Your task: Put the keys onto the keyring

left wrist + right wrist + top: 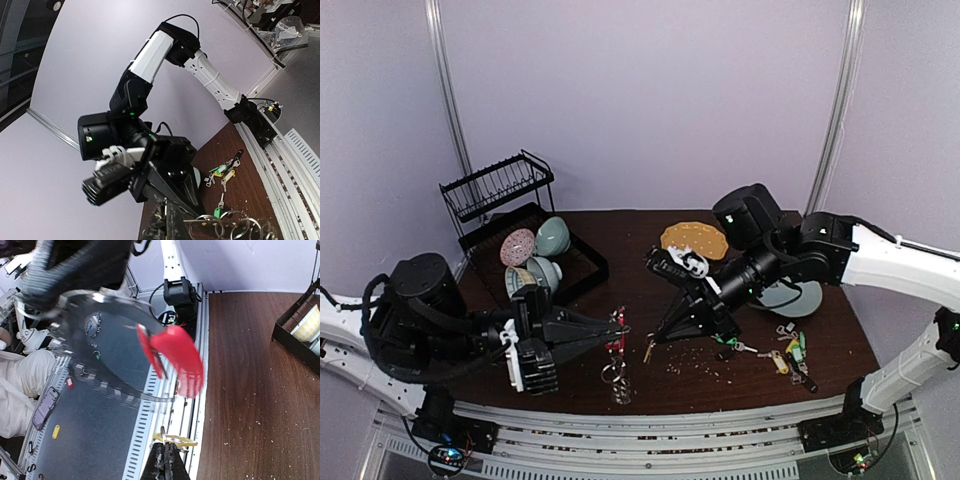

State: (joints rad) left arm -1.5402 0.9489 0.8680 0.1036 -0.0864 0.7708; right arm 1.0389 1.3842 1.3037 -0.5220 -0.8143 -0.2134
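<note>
My left gripper [618,325] reaches right and is shut on the keyring [614,346], which hangs above the table with its silver loops dangling below. In the left wrist view the loops of the keyring [235,227] jut out beside the shut left gripper [172,225]. My right gripper [653,340] points down-left, close to the ring, shut on a yellow-tagged key [648,351]. The right wrist view shows the key's yellow tag [182,441] pinched at the right gripper [165,452], with the keyring's red arc [177,357] just ahead. Several other keys [790,352] with coloured tags lie at the right.
A black dish rack [500,190] with bowls [550,238] stands at the back left. A round yellow dotted plate [694,238] lies at the back centre, and a pale plate [795,296] sits under the right arm. Crumbs are scattered near the front edge.
</note>
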